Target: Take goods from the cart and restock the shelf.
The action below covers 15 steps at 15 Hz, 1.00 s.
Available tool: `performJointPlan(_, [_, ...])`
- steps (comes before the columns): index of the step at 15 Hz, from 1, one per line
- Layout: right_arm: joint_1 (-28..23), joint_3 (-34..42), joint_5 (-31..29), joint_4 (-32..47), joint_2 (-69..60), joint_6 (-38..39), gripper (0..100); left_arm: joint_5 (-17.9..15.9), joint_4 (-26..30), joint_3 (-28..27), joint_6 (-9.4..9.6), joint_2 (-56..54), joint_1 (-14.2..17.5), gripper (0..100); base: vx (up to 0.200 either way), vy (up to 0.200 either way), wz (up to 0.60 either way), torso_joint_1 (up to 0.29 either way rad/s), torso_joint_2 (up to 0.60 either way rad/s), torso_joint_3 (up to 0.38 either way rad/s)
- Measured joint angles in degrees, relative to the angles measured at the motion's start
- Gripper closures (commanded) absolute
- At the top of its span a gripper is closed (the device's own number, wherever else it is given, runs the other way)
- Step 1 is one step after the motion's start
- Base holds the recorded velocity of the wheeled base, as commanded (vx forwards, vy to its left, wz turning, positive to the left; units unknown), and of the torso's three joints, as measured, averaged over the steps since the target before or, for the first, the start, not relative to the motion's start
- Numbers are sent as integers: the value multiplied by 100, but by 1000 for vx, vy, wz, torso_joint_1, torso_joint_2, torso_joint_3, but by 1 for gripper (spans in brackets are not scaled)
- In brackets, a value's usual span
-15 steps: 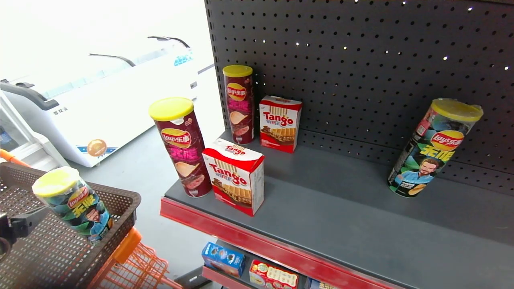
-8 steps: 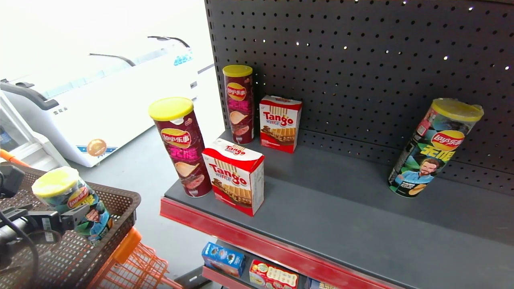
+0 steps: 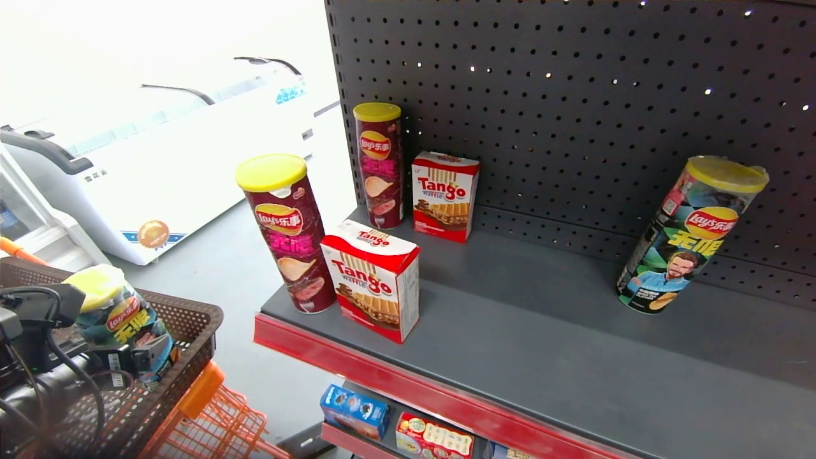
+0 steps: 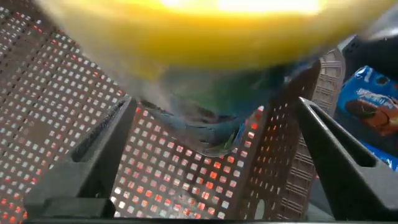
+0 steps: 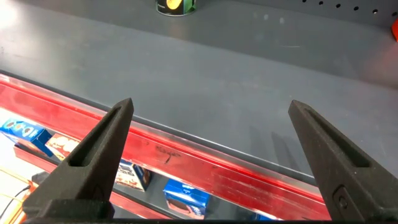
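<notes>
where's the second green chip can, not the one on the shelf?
Head view, lower left: the green can stands in the brown basket, left of the shelf, between the open fingers of the left gripper.

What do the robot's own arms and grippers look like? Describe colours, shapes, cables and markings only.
The left arm is black and rounded, with thin black cables looping over it and a small white label near its wrist. The left gripper and the right gripper look alike: each has two matte black, flat-sided fingers tapering to blunt tips.
</notes>
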Motion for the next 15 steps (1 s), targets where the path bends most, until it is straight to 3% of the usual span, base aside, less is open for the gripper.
performJointPlan(6, [0,0,0,0,0,-4,0,0,-16,-538,-2,474,85,0,0,0,0,0,0,0])
performJointPlan(7, [2,0,0,2,0,-2,0,0,-9,-631,-7,549,89,100,0,0,0,0,0,0])
performJointPlan(15, [0,0,-2,0,0,-2,0,11,-95,-1215,11,822,-215,100,0,0,0,0,0,0])
